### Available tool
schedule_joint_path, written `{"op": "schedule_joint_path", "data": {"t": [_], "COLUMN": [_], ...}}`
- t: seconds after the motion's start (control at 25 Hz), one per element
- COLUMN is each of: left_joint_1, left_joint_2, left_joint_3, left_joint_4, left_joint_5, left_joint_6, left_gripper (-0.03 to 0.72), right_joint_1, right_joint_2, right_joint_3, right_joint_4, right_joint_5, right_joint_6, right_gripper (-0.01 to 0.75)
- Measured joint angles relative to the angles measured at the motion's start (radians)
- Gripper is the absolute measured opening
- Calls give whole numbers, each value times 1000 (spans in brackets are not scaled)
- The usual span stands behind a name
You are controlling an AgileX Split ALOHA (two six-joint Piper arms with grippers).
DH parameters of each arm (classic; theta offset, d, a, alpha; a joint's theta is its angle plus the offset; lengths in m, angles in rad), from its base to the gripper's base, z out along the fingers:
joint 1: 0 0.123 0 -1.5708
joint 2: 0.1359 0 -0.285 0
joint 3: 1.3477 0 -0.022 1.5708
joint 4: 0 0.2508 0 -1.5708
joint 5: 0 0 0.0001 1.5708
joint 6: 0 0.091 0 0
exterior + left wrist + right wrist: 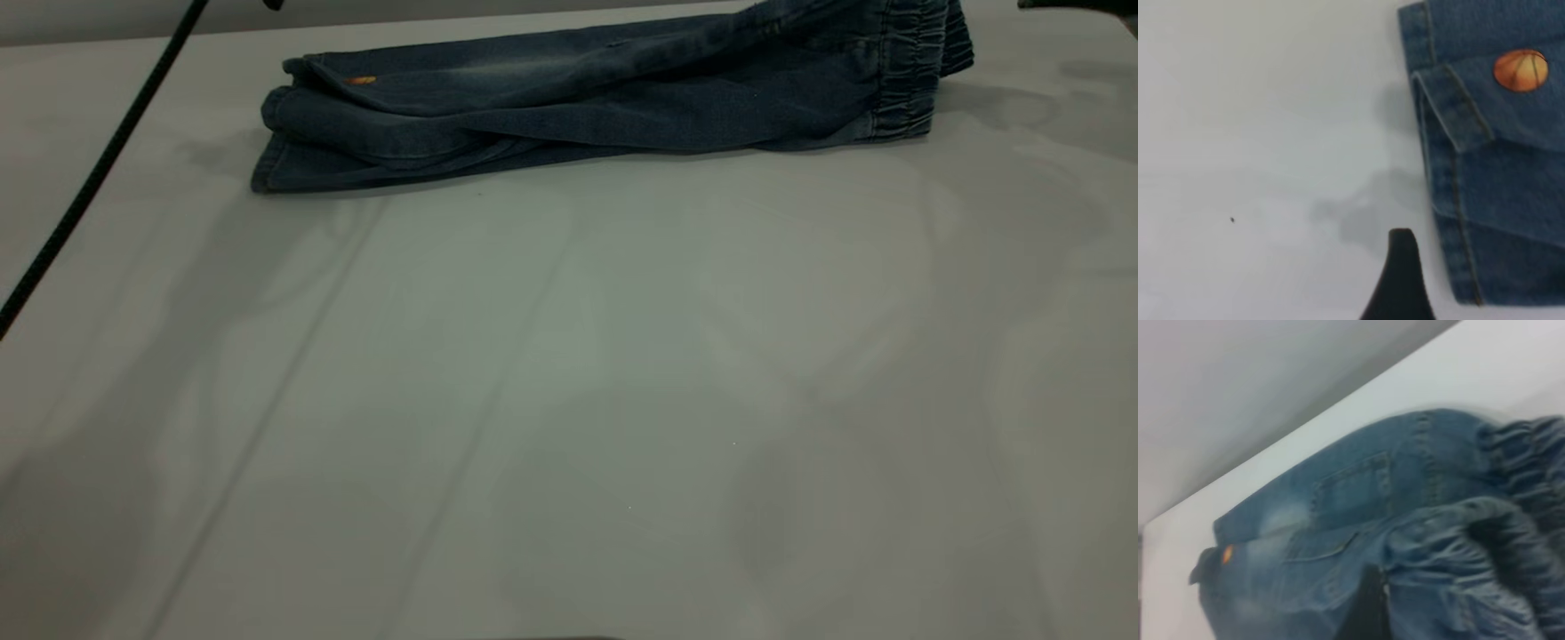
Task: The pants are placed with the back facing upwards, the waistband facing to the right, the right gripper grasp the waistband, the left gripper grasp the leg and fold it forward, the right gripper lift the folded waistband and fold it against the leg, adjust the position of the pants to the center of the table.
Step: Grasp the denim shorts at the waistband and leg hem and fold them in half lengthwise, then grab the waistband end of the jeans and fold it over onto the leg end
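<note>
Right wrist view: lengthwise fold done, waistband fold not yet begun.

My right gripper (1368, 603) shows only as a dark finger over the denim, away from the gathered waistband (1511, 520), so I judge it clear of that band, though the grip itself is hidden. My left gripper (1401, 280) hangs just beside the hem of the leg (1485, 167), apart from the cloth; only one finger shows, so I cannot tell its state. Outward, the pants (587, 98) lie doubled lengthwise at twelve o'clock on the table (569, 400), waistband resting at two o'clock. Left, I judge: laying the waistband onto the leg, then centring.
</note>
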Motion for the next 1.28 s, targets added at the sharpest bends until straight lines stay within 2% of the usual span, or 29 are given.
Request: {"op": "schedule_joint_path", "data": {"t": [0.12,0.28,0.48,0.72,1.16,1.28], "left_joint_1": [-19,-48,-93,-128,-142,-151], "left_joint_2": [0,0,3,87,216,217], "left_joint_3": [-1,-1,-1,-7,-7,-8], "left_joint_4": [-20,-59,-207,-338,-370,-374], "left_joint_5": [55,109,130,-2,-279,-315], "left_joint_6": [1,52,158,233,242,242], "left_gripper": [556,557,557,557,557,557], "right_joint_1": [4,19,58,128,219,223], "right_joint_2": [0,-1,1,2,2,2], "right_joint_3": [-1,0,1,1,1,1], "right_joint_4": [-17,-168,-298,-275,-60,-10], "right_joint_5": [53,76,77,70,57,55], "right_joint_6": [5,97,158,98,-172,-208], "right_gripper": [614,603,592,591,591,591]}}
